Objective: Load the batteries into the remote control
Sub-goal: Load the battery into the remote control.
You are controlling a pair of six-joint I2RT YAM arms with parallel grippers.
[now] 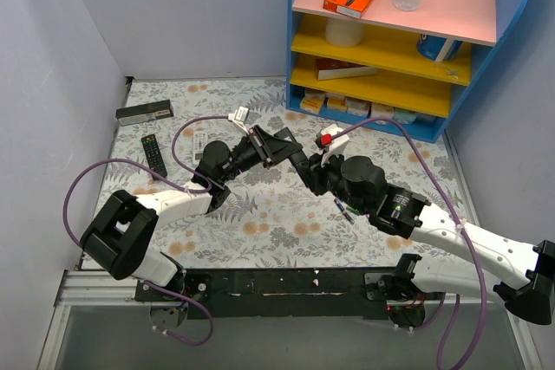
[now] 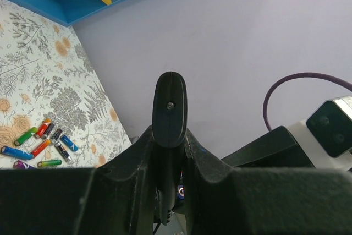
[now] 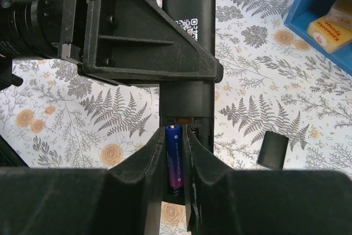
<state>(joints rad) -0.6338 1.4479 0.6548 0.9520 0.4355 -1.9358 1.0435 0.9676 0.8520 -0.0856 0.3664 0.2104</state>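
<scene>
left gripper point(image 2: 169, 136) was clamped on remote control point(image 3: 190, 4), held over mid-table, battery bay open | right gripper point(image 3: 174, 141) pinched a blue-purple battery point(image 3: 174, 160) in that bay | loose batteries point(image 2: 44, 144) lay scattered on floral table point(image 1: 260, 214) by right arm | black cover point(image 3: 273, 149) lay flat near remote control, not touching

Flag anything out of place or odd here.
Nothing looks broken. The remote control has its battery cover off, lying loose on the table beside it. That fits the open compartment, where the right gripper holds a blue-purple battery. The spare batteries lie scattered in a loose cluster.
</scene>
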